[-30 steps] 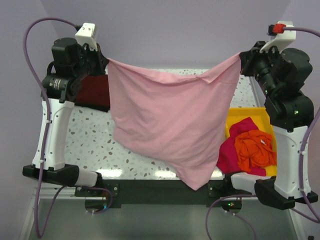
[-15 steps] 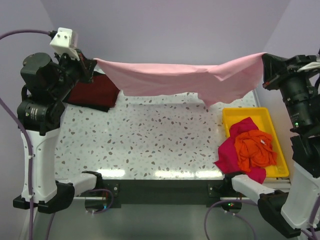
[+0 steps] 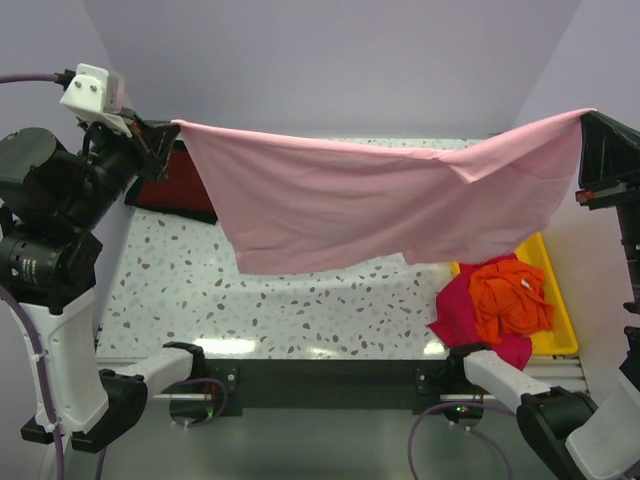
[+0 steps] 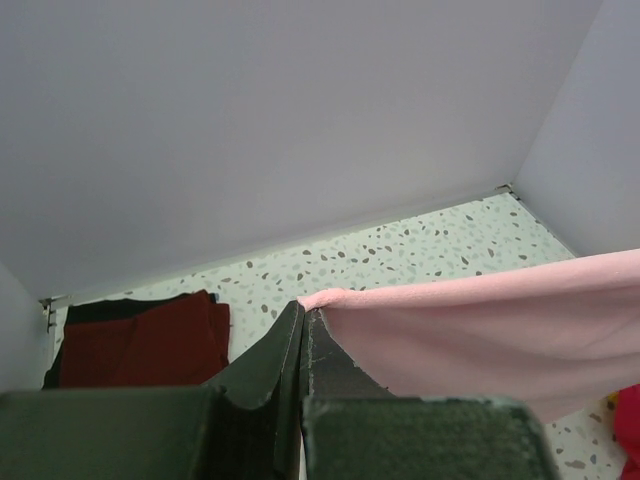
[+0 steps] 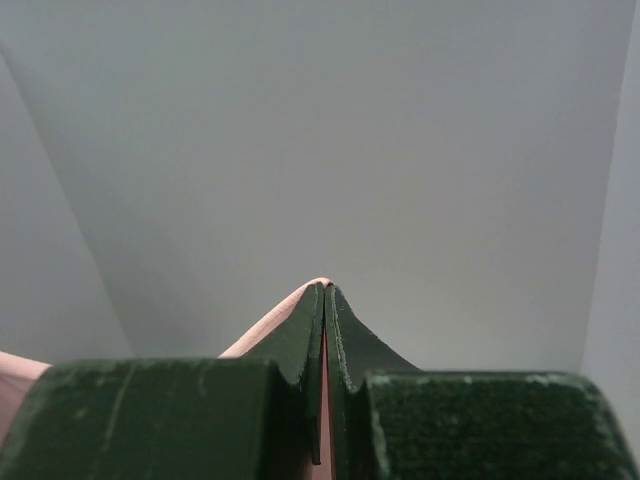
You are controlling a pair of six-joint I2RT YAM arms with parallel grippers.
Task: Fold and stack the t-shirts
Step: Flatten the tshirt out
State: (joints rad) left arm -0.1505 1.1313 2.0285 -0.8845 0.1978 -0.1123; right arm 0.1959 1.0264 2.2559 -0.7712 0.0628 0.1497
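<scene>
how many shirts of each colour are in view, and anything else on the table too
pale pink t-shirt: 1
maroon t-shirt: 1
black t-shirt: 1 (only an edge shows under the maroon one)
magenta t-shirt: 1
orange t-shirt: 1
yellow tray: 1
total: 6 (5 shirts, 1 tray)

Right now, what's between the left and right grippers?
The pale pink t-shirt, spanning from the left gripper to the right gripper, each shut on one end. It hangs over the table; the top external view shows it best.
</scene>
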